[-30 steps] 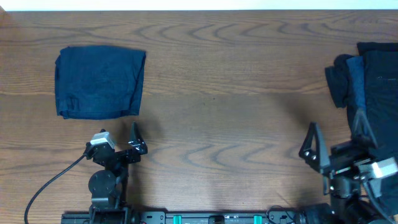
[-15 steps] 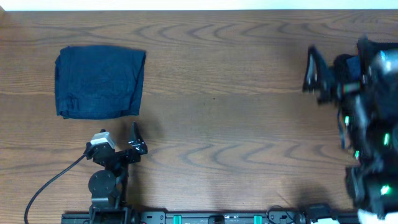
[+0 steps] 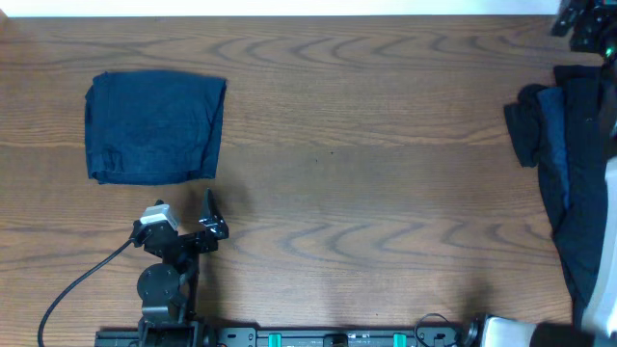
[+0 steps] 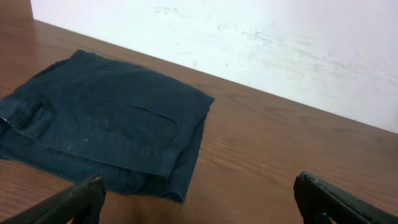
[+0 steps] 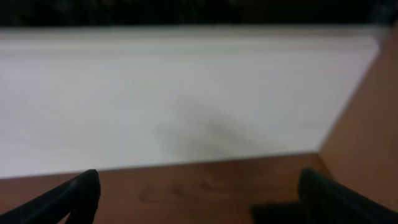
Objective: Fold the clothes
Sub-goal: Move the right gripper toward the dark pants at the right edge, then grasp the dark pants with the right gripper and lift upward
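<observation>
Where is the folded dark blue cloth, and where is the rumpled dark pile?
Folded dark blue cloth rectangle (image 3: 154, 127): overhead view, flat middle.
Rumpled dark clothes heap (image 3: 578, 145): overhead view, upper middle.

Even bright light, soft shadows, right wrist view seemingly motion-blurred

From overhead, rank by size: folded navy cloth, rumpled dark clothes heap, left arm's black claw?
Joint largest: the folded navy cloth and the rumpled dark heap look alike. The heap runs off frame, so they stay unranked.
Smallest: the black left gripper.
</observation>
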